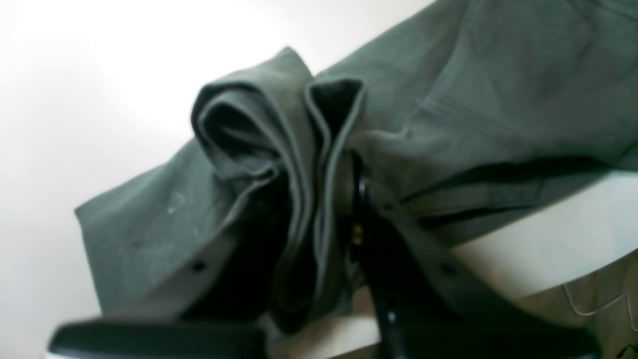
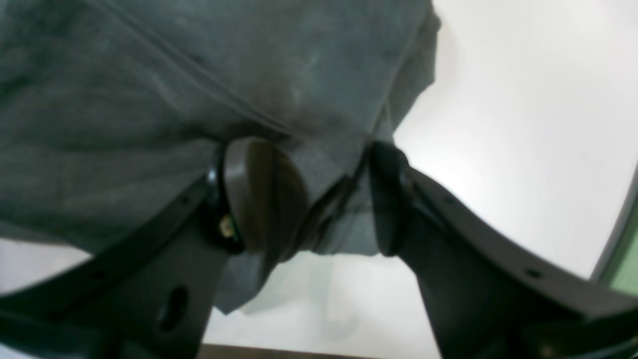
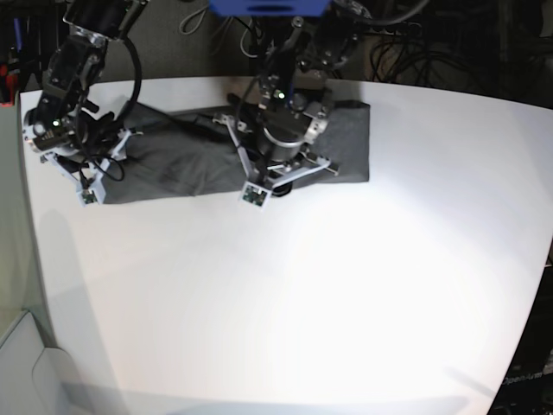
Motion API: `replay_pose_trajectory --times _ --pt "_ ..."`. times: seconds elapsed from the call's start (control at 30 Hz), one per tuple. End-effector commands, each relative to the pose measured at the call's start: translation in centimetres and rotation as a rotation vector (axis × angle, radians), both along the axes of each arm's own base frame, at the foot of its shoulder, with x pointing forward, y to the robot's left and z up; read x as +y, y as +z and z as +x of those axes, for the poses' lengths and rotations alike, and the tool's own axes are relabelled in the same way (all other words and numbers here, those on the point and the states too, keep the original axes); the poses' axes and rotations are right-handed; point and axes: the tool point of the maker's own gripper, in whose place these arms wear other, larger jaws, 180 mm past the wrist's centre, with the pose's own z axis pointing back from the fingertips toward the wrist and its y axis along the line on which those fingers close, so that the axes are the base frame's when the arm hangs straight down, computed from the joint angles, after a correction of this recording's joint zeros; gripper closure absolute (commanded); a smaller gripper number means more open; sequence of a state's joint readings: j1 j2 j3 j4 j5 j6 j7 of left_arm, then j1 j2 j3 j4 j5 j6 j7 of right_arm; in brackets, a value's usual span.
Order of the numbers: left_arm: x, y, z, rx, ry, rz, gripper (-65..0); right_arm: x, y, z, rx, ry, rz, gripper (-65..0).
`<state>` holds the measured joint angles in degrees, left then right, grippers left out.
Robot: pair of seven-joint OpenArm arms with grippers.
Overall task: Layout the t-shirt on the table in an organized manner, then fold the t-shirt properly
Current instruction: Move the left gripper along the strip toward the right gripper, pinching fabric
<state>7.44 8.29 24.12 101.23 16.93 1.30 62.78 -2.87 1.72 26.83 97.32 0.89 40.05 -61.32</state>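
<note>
Spreading white and glossy, the table (image 3: 302, 294) carries the t-shirt (image 3: 346, 143) along its far edge, dark cables behind. The left gripper (image 1: 344, 199) pinches bunched t-shirt folds; the right gripper (image 2: 339, 199) stands wide over the hem.

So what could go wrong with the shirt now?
The left hand pinches only a bunched-up wad of the t-shirt, so pulling might crumple it more. The right hand is open around an edge; it may miss it. The shirt lies near the table edge and could slide off.
</note>
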Motion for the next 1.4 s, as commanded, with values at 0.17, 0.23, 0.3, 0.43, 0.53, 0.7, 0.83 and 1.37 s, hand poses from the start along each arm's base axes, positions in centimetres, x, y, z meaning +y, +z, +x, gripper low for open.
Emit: replay_pose_trajectory --times 0.17,0.23,0.3,0.43,0.53,0.7,0.83,1.37 --pt "-0.6 1.2 0.7 -0.038 -0.003 -0.023 -1.8 -0.2 1.0 0.9 -0.042 0.002 -0.005 -32.5" --pt "-0.6 1.2 0.7 -0.039 -0.003 -0.024 -8.3 -0.2 1.0 0.9 -0.042 0.002 -0.005 -32.5" --pt "-0.6 1.3 0.7 -0.041 -0.002 -0.026 -21.3 -0.2 1.0 0.9 -0.042 0.002 -0.005 -32.5" --pt "-1.3 2.0 0.5 -0.061 -0.023 -0.041 -46.8 -0.2 1.0 0.9 -0.042 0.002 -0.005 -32.5" --pt "-3.0 4.7 0.9 -0.163 -0.062 -0.100 -49.0 -0.2 1.0 0.9 -0.042 0.002 -0.005 -32.5" --pt "-3.4 7.7 1.6 -0.285 -0.057 -0.171 -43.9 -0.2 1.0 0.9 -0.042 0.002 -0.005 -32.5" --pt "-0.1 7.4 3.0 -0.295 0.046 -0.147 -36.3 -0.2 1.0 1.0 -0.044 0.002 -0.005 -32.5" --pt "5.1 -0.6 2.8 0.022 0.164 0.028 0.0 1.2 1.4 2.2 -0.059 0.050 0.000 -32.5"
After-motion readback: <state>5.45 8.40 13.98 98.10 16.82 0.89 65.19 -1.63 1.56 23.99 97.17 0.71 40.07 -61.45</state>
